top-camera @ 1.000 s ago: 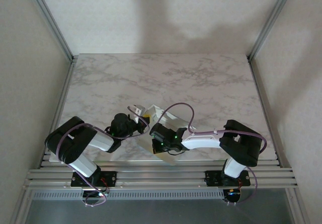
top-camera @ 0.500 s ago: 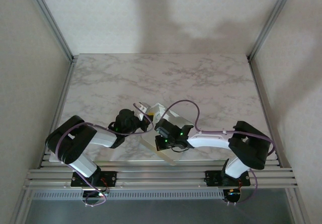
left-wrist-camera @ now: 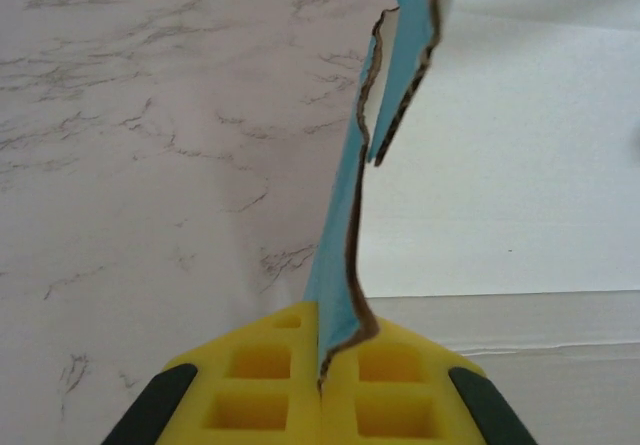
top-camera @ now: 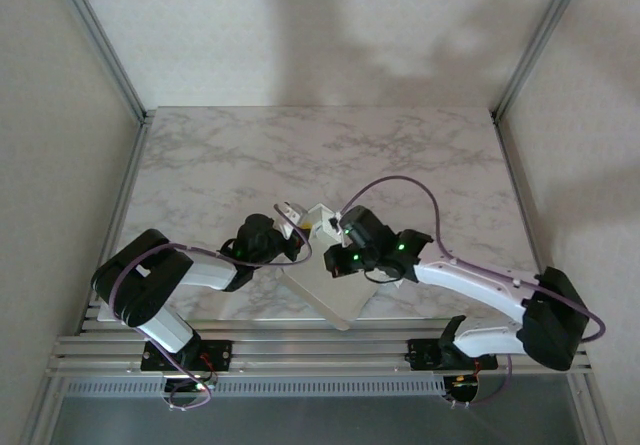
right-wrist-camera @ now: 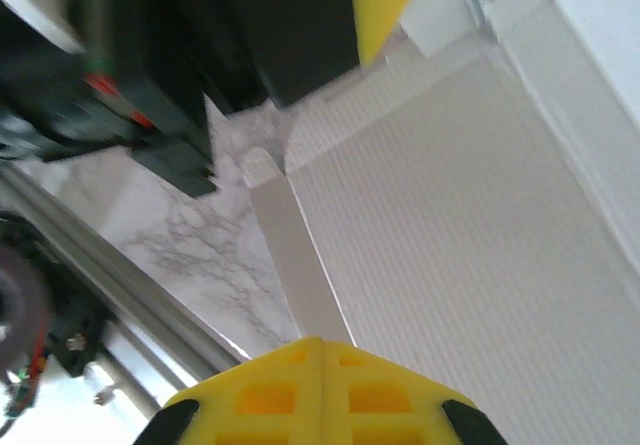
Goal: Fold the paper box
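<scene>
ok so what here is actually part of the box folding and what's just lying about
Part of the job: paper box; left gripper, pinching its blue flap; right gripper, close over the box.
Just there: marble table; aluminium rails at the near edge.

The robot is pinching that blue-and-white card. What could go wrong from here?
The left gripper pinches only the thin edge of the paper box, which already looks wavy; a hard pull might tear it. From above, the box's near corner lies close to the table edge, so a tug could drag it off. The right gripper is shut over a narrow strip; pressing off the crease might fold it crooked.
</scene>
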